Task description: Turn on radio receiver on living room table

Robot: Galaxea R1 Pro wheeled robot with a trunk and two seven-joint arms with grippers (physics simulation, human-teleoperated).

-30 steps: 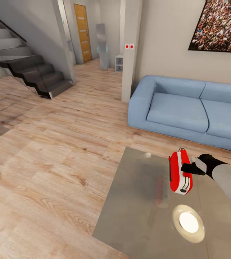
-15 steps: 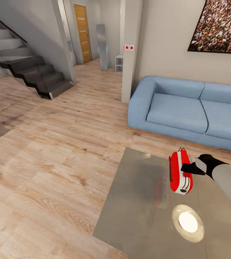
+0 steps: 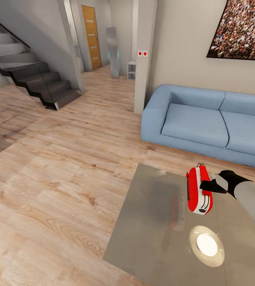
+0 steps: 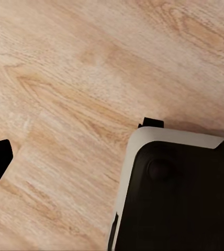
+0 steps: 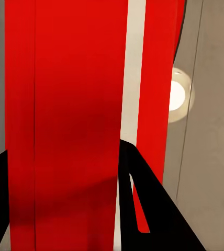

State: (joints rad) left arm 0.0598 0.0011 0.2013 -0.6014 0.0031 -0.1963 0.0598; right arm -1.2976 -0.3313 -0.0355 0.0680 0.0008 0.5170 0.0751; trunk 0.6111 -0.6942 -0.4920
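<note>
Nothing but a slight camera shift has changed: right hand (image 3: 205,186) still holds the radio receiver (image 3: 198,190), upright above the table (image 3: 151,222) with its long axis vertical; finger spread unclear.

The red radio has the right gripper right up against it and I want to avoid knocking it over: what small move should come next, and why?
Probably a short, gentle push of the right gripper into the small bright-red rounded radio. It is held on edge above the glossy grey table, and a black fingertip already lies close against its red-and-white face, so only a light press seems needed. Whether a switch sits there cannot be told.
</note>
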